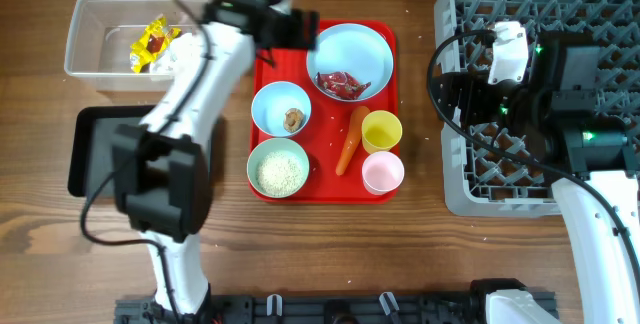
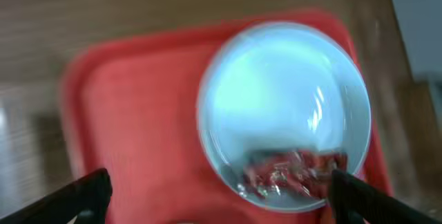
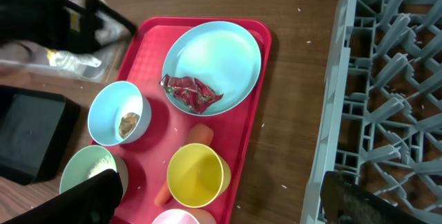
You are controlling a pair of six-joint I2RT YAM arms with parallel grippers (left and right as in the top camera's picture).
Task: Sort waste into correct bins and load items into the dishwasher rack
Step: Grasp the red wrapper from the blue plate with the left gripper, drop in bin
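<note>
Bench: brown wood-grain top (image 1: 420, 264) with a few white specks; no room beyond it in view.
Layout: flat red tray (image 1: 322, 194) at centre. Clear tub (image 1: 85, 34) and black tray (image 1: 90, 154) on the left arm's side, grey dishwasher rack (image 1: 470, 179) on the right arm's side.
Waste sorted: yellow wrapper (image 1: 152, 42) and white tissue (image 1: 182, 56) lie in the clear tub.
Waste left: red wrapper (image 1: 343, 84) on the light blue plate (image 1: 350, 44). Brown lump (image 1: 293, 119) in one bowl (image 1: 272, 99), rice (image 1: 278, 171) in the other. Carrot (image 1: 350, 139) just beside the yellow cup (image 1: 381, 131).
Dishes: all on the red tray, pink cup (image 1: 382, 173) included; none seen in the rack.
Left end effector (image 2: 221, 200): over the red tray, left of the plate, fingers spread wide, empty; wrist view blurred.
Right end effector (image 3: 228, 196): over the rack's edge, wide, empty.
Step (judged): waste sorting, early; red wrapper looks like the next pick.
Next move needs: come down on the wrapper near the plate's rim and pinch the crinkled foil without dragging the plate. Then carry it to the clear tub.
</note>
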